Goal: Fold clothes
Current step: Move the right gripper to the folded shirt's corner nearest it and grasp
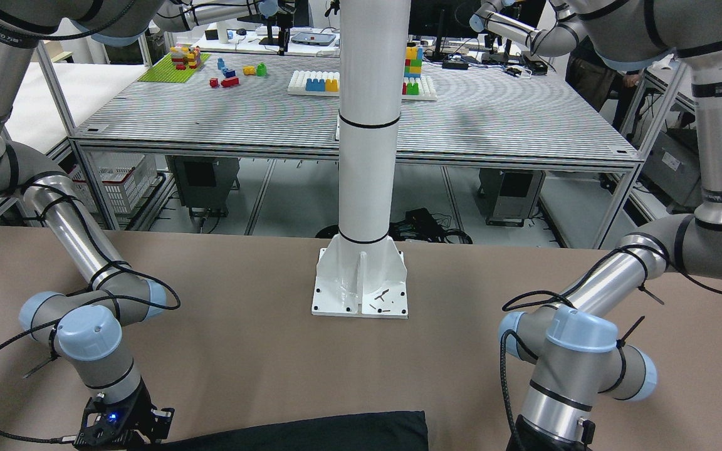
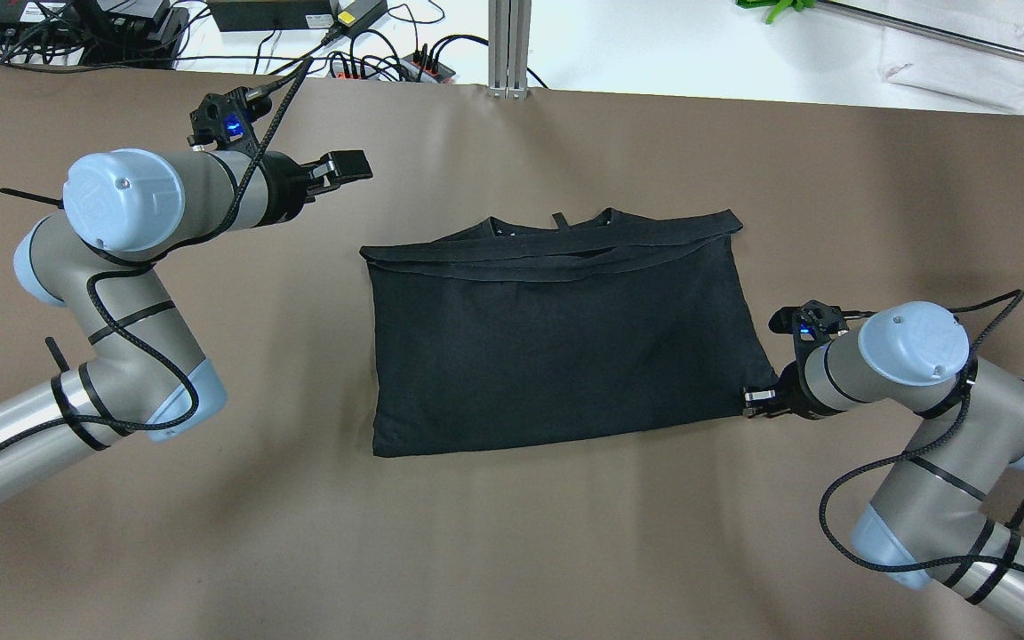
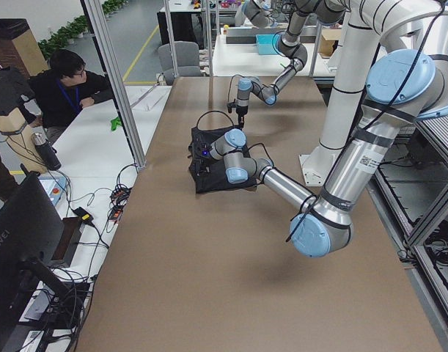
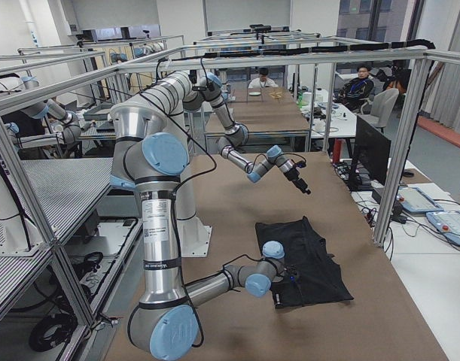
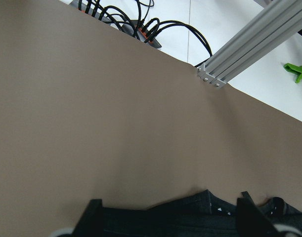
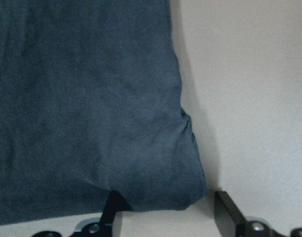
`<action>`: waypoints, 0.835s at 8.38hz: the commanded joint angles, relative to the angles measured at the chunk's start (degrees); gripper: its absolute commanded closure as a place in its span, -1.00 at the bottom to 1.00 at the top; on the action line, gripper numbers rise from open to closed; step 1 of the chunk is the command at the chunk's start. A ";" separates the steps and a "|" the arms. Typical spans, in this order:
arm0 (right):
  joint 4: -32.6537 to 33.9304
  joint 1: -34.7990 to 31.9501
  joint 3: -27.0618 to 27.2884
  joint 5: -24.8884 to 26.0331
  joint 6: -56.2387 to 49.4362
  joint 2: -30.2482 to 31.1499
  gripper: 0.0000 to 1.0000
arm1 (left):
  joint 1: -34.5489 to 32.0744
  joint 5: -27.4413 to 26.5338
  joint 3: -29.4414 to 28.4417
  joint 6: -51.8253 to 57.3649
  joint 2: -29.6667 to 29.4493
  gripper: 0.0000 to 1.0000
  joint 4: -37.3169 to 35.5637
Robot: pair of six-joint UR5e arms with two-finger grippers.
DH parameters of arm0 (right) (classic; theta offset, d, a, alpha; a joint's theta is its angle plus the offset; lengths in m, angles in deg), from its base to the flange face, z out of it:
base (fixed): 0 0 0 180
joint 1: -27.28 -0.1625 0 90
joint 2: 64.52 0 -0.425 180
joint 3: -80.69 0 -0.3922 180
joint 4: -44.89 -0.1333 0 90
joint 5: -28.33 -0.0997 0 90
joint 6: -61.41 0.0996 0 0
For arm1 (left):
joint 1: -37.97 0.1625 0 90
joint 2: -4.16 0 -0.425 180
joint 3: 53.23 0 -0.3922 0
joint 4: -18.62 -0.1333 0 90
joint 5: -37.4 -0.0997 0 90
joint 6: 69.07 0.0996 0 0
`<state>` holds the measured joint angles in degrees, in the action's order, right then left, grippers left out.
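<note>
Spread apart and gripping nothing, the right fingers [image 6: 229,208] straddle the near right corner of the folded black garment [image 2: 556,356], which lies flat on the brown bench [image 2: 512,533] with its long axis running across between the 2 arms. That corner sits between their tips. The left fingers [image 5: 94,218], also open and empty, hang apart from the far left corner, the collar edge ahead of them. By my reading the right fingers are nearer and need only close on the corner.
</note>
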<state>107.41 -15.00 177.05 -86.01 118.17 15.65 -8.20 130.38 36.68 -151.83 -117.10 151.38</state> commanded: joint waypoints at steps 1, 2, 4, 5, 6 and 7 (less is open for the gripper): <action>0.23 -0.35 0.49 -0.97 -0.16 -0.80 1.00 | -0.06 0.00 -0.17 0.40 -0.03 -0.89 -0.04; 0.23 -0.44 1.19 -2.02 -0.16 -0.80 1.00 | -0.06 0.00 -0.69 0.49 -0.12 -0.89 -0.04; 0.31 -0.88 5.30 -6.14 0.71 0.07 1.00 | 0.02 0.00 -0.96 0.49 -0.55 -0.89 -0.04; 0.92 -0.70 8.46 -8.68 2.11 1.47 1.00 | -0.06 0.00 -0.96 0.49 -0.56 -0.89 -0.04; 1.02 0.17 11.88 -10.45 8.04 2.27 1.00 | -0.15 0.00 -0.96 0.49 -0.56 -0.89 -0.04; 1.02 5.05 15.14 -10.03 14.02 3.06 1.00 | -0.15 0.00 -0.96 0.49 -0.64 -0.89 -0.04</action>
<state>108.21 -15.08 186.08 -94.49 122.86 17.08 -8.29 130.38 35.75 -151.34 -117.62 151.34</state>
